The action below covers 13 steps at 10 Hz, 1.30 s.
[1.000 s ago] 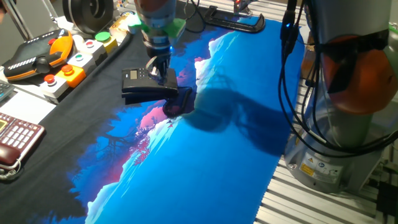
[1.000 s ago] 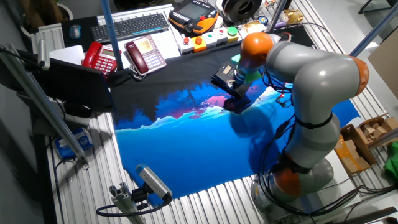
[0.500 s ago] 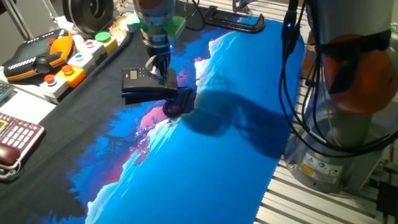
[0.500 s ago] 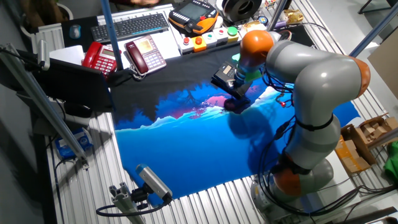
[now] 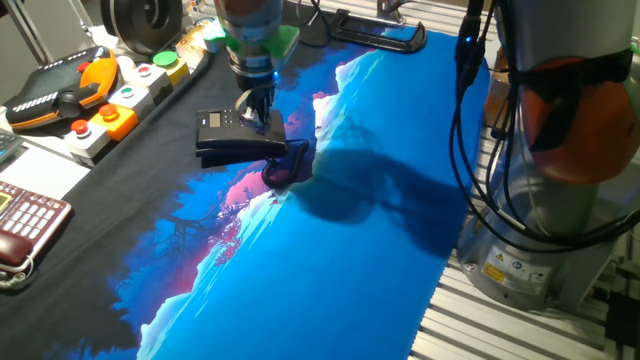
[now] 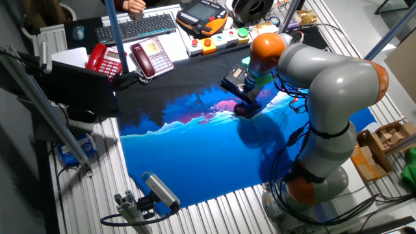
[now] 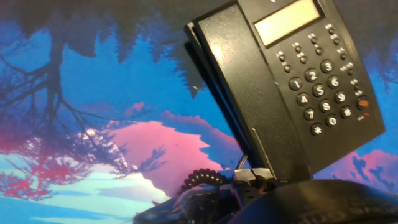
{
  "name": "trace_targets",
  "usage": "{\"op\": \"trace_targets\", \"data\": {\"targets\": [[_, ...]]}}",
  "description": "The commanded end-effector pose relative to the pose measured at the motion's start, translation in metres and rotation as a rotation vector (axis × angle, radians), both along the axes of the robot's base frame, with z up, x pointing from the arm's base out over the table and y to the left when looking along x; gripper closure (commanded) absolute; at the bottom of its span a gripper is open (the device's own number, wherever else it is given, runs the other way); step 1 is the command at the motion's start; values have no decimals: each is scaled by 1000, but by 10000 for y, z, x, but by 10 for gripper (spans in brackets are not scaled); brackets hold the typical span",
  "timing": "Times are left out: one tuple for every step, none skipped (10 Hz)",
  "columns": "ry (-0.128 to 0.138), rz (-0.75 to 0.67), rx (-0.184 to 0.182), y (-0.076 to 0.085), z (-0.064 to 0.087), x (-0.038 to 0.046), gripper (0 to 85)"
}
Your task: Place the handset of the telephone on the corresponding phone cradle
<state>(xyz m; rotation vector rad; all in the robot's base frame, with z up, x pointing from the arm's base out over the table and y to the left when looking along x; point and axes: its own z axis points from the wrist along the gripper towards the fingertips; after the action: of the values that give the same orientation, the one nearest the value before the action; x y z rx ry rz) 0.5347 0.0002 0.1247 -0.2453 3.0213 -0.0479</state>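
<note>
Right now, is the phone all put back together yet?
Nearly, it seems. The handset looks laid in its place beside the keypad of the telephone. The fingers hang right over it; whether they grip it I cannot tell. Left: lifting away.

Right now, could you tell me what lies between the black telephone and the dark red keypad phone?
Only bare dark cloth lies between the telephone and the dark red keypad phone, as one fixed view shows.

A blue-and-pink landscape mat (image 5: 330,260) covers the table, with a dark red keypad phone (image 6: 151,56), keyboard (image 6: 135,27) and orange-and-black controller (image 5: 62,88) alongside
</note>
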Motion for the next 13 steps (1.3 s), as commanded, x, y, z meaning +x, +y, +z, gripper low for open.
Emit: {"op": "trace_targets", "data": {"targets": [[4, 5, 4, 47, -20, 26, 843], [5, 14, 1, 91, -85, 62, 843], [-4, 25, -4, 105, -161, 88, 843], [-10, 35, -4, 90, -215, 111, 843], [-10, 38, 0, 60, -245, 133, 843], [-10, 38, -1, 39, -260, 140, 843], [-10, 33, -4, 31, -281, 152, 843], [-10, 33, -7, 9, -320, 169, 843], [-12, 33, 1, -27, -384, 187, 843], [-15, 33, 4, -35, -434, 199, 843], [-15, 32, 7, -26, -458, 203, 843], [-15, 29, 7, -8, -468, 197, 843], [-15, 27, 6, 1, -475, 193, 843]]}}
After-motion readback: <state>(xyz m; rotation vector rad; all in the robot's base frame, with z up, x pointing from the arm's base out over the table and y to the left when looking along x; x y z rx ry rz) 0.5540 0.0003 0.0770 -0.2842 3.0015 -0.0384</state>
